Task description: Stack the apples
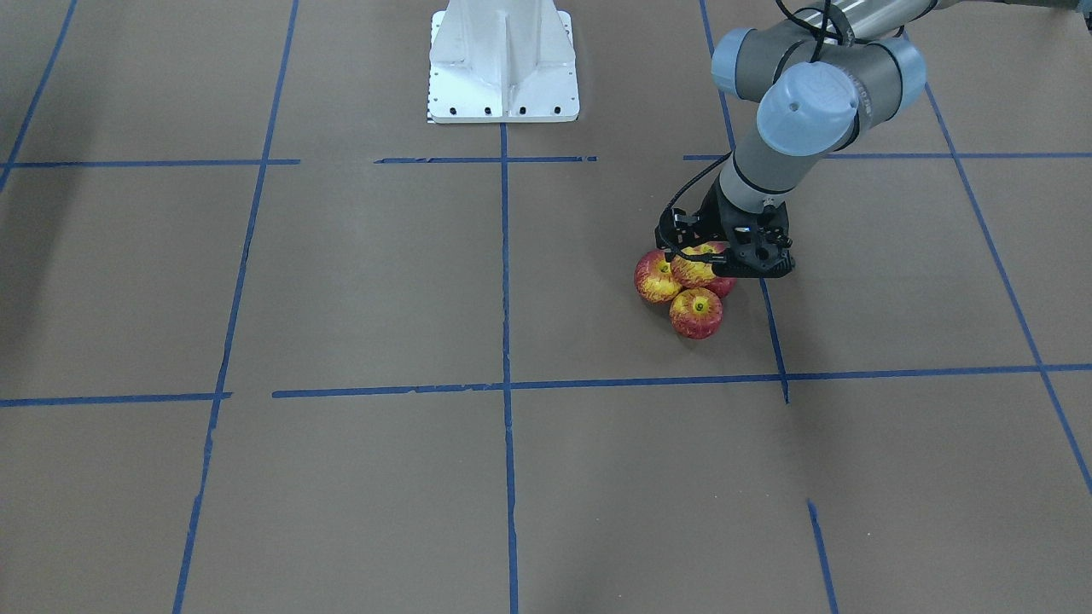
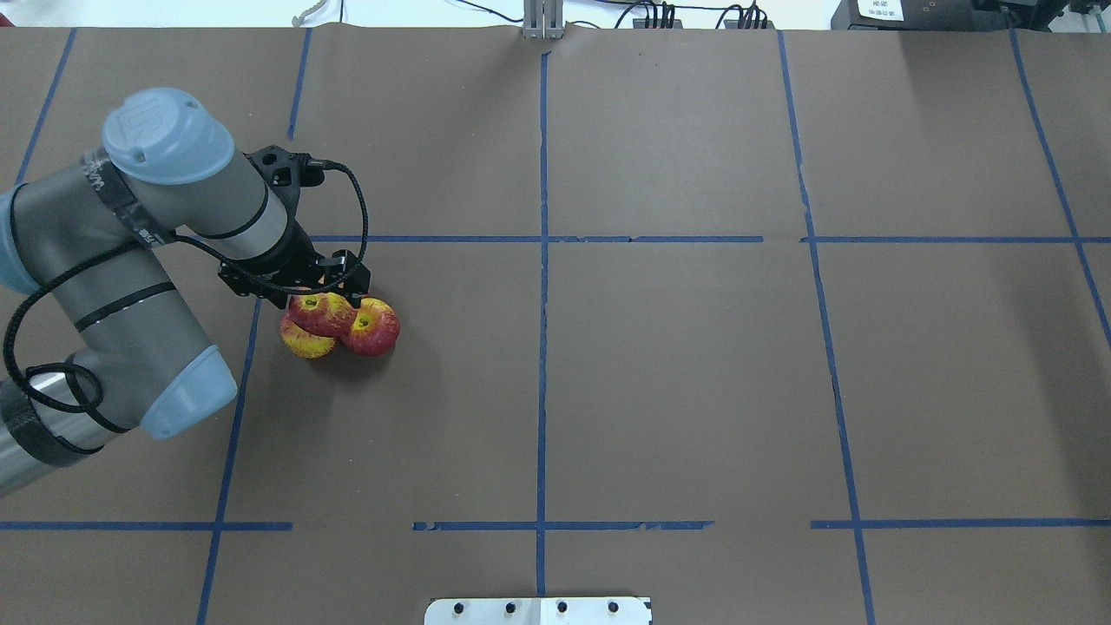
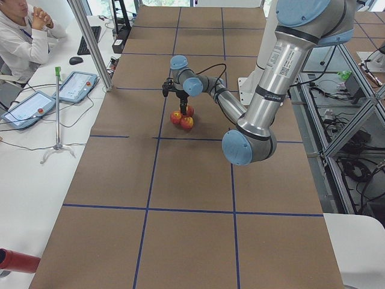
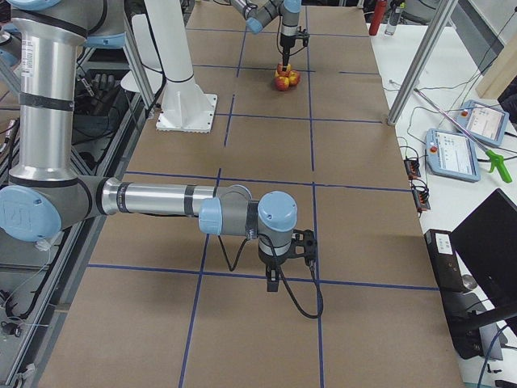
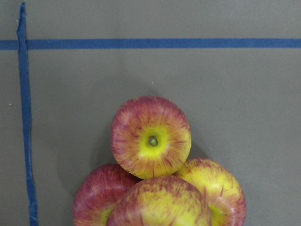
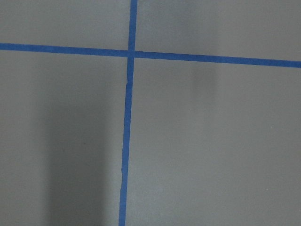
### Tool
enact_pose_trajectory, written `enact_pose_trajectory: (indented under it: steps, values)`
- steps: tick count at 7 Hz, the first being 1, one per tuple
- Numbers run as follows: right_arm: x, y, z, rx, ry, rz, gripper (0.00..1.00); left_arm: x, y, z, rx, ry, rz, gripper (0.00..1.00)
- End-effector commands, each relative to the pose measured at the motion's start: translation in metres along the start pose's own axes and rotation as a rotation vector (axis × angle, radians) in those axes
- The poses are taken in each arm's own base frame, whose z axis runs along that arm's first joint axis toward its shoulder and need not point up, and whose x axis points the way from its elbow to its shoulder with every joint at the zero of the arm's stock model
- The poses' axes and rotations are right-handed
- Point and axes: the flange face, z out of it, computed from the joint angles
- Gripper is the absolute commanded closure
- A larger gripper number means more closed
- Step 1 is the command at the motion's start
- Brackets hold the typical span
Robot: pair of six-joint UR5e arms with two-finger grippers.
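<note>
Four red-and-yellow apples [image 2: 373, 328] sit in a tight pile on the brown paper-covered table [image 1: 341, 281], on the robot's left side and near a crossing of blue tape lines [image 1: 505, 273]. The three lower apples [image 1: 698, 314] rest on the paper, touching one another in a triangle with their stems up. The top apple [image 1: 695, 271] sits on the hollow between them, tilted so its yellow patch faces sideways. The left arm [image 2: 130, 260] bends over the pile, and the left gripper [image 1: 712, 258] points straight down onto it, its black fingers standing on either side of the top apple. Whether they press on the fruit or merely flank it cannot be told. The left wrist camera looks down on the pile, with the top apple large and blurred at the lower edge of its view. Across the table, well apart from the fruit, the right arm [image 4: 153, 198] reaches out low. The right gripper [image 4: 273, 283] hangs above bare paper just beside a tape line, and whether it is open or closed cannot be told from this side view alone. A white mounting base [image 1: 503, 64] stands at the robot's edge of the table. At a side desk, a person in a white top [image 3: 18, 36] sits by two tablets [image 3: 75, 86].
</note>
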Motion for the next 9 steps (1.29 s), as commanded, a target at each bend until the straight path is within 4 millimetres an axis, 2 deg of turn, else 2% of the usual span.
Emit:
enact_pose_trajectory:
  steps: [1, 2, 3, 4, 5, 6, 7, 8, 9]
  values:
    - [0.000, 0.000, 0.000, 0.000, 0.000, 0.000, 0.00, -0.051, -0.025, -0.130, 0.134, -0.013, -0.015, 0.00]
    - [0.000, 0.000, 0.000, 0.000, 0.000, 0.000, 0.00, -0.078, -0.011, -0.156, 0.130, -0.054, 0.062, 0.00]
    - [0.000, 0.000, 0.000, 0.000, 0.000, 0.000, 0.00, -0.151, -0.013, -0.180, 0.143, -0.096, 0.117, 0.00]
    - [0.000, 0.000, 0.000, 0.000, 0.000, 0.000, 0.00, -0.243, -0.008, -0.195, 0.108, -0.092, 0.174, 0.00]
    - [0.000, 0.000, 0.000, 0.000, 0.000, 0.000, 0.00, -0.337, 0.005, -0.207, 0.091, -0.110, 0.273, 0.00]
    - [0.000, 0.000, 0.000, 0.000, 0.000, 0.000, 0.00, -0.399, -0.004, -0.187, 0.033, -0.118, 0.218, 0.00]
    - [0.000, 0.000, 0.000, 0.000, 0.000, 0.000, 0.00, -0.447, -0.008, -0.168, -0.013, -0.137, 0.128, 0.00]
    - [0.000, 0.000, 0.000, 0.000, 0.000, 0.000, 0.00, -0.479, -0.009, -0.184, 0.013, -0.133, 0.072, 0.00]
    - [0.000, 0.000, 0.000, 0.000, 0.000, 0.000, 0.00, -0.499, -0.012, -0.180, 0.005, -0.130, 0.070, 0.00]
